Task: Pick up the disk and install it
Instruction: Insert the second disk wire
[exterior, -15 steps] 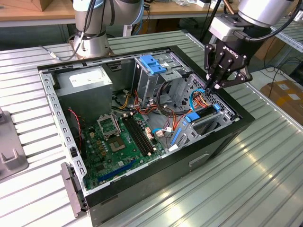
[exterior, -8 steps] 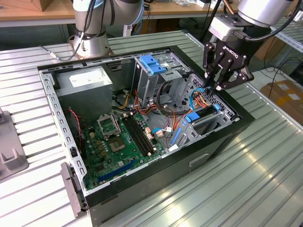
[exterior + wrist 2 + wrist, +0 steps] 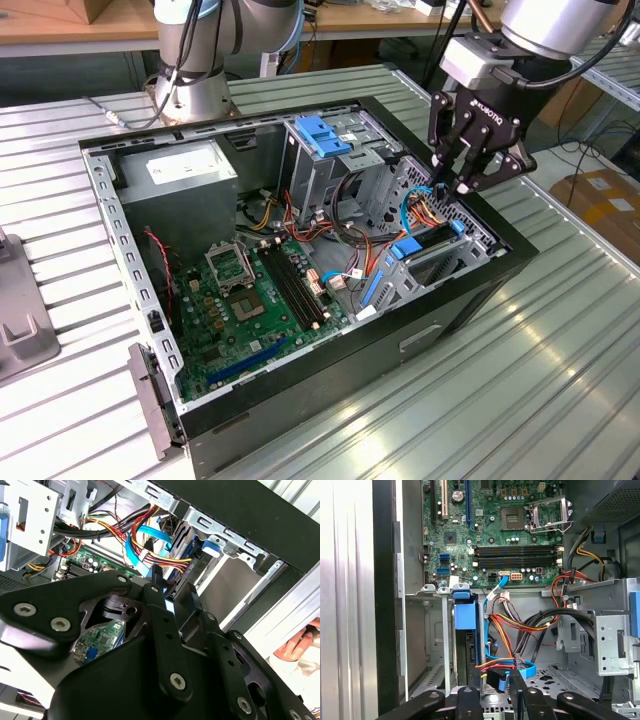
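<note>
- Disk (image 3: 425,243): I see it seated on edge in the drive bay at the front corner of the open computer case (image 3: 440,320), toward the exterior view's right. It is a dark slab with bright blue rails and a blue tab at each end.
- In the first wrist view, the disk (image 3: 468,630) stands upright in its slot beside thin metal bay walls, with a large blue tab at its end.
- My gripper (image 3: 462,183) hangs above the case's front corner, just over the disk's far end, pointing steeply down.
- Its black fingers (image 3: 447,165) are drawn close together with only a narrow gap, and I see nothing held between them.
- In the second wrist view, the fingers (image 3: 156,596) reach down toward a bundle of light blue ribbon cables (image 3: 142,547) and red and yellow wires.
- In the first wrist view, the gripper (image 3: 497,680) sits right at a loop of blue cable (image 3: 512,672); whether it touches the cable, I cannot tell.
- The arm's silver wrist (image 3: 550,25) enters from the upper corner on the exterior view's right, with the gripper pointing almost straight down over the case.
- A green motherboard (image 3: 245,295) lies flat on the case floor, well apart from the gripper.
- The case rests on a ribbed metal table (image 3: 540,380).
- A robot base (image 3: 190,80) stands behind the case.
</note>
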